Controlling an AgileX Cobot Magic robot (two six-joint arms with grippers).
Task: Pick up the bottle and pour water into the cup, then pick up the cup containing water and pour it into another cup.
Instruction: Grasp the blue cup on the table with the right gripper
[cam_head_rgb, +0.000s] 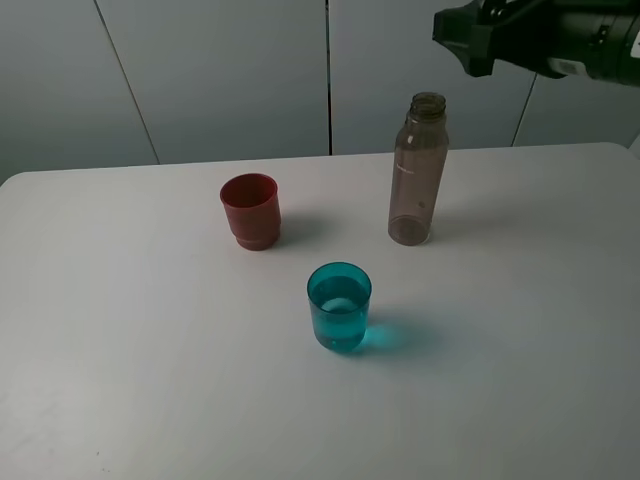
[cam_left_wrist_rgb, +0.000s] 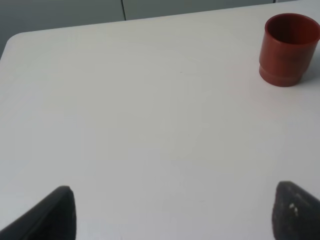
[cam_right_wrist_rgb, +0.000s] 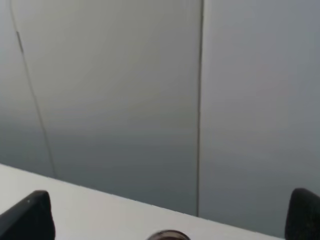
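**Both tools wide open, nothing held**

The right tool (cam_right_wrist_rgb: 166, 214) hangs up high with its two dark fingers spread far apart and nothing between them. It sits above and a little to the right of the bottle (cam_head_rgb: 417, 170), clear of it; the bottle's open neck just shows in the right wrist view. The left tool (cam_left_wrist_rgb: 172, 212) is spread just as wide over bare table (cam_head_rgb: 150, 380), gripping nothing.

The smoky brown bottle stands upright and capless towards the back of the table. The teal cup (cam_head_rgb: 339, 305) stands upright in front of it, nearer the middle, with what looks like water inside. The red cup (cam_head_rgb: 250, 210) stands upright to the left of the bottle, apart from both
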